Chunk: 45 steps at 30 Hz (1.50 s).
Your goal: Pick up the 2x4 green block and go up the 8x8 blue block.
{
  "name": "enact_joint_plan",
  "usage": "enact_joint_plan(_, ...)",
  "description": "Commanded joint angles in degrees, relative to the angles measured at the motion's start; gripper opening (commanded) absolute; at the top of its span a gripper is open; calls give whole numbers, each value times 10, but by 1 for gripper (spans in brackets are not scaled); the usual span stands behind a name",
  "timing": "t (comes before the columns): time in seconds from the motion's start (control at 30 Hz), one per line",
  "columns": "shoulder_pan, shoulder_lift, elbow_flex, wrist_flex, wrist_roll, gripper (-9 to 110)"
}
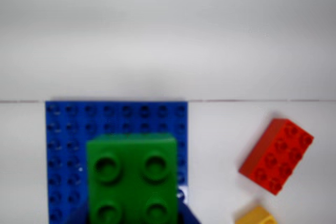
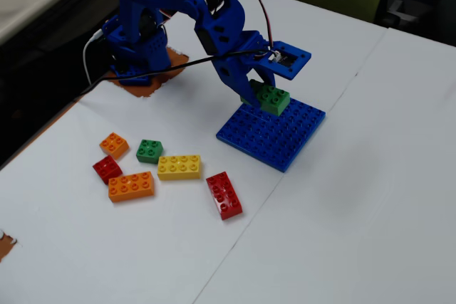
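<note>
One green brick [image 2: 273, 99] is in the gripper [image 2: 258, 96], held over the far-left part of the blue plate [image 2: 285, 140] in the fixed view. Left to right on the white table [image 2: 370, 197]: loose pile near the left edge – orange 2x2 [image 2: 114, 144], red 2x2 [image 2: 107, 169], orange 2x4 [image 2: 131, 186], green 2x2 [image 2: 149, 150], yellow 2x4 [image 2: 179, 166], then red 2x4 [image 2: 224, 194] just off the plate's near-left corner. Then plate, with arm [image 2: 206, 26] reaching over it from the back-left corner.

Fingers are closed onto the brick's sides; only part of them shows. Wrist view: brick [image 1: 131, 179] fills bottom centre, plate [image 1: 65, 145] behind it; contact can't be read there.

Likely step: seat brick on plate. To do it well: square brick edges with the stud rows, descend straight, press till the studs bite, then release. Plate looks loose on the table, so side load could slide it. Keep well inside the plate edges.
</note>
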Motion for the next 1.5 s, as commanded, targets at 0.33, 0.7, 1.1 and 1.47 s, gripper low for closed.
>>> enact_joint_plan(0.33,-21,16,-17,7,15,0)
enact_joint_plan(0.7,-33,20,-17,14,17,0)
enact_joint_plan(1.1,-40,20,-17,13,16,0)
enact_joint_plan(1.47,-41,18,-17,11,15,0)
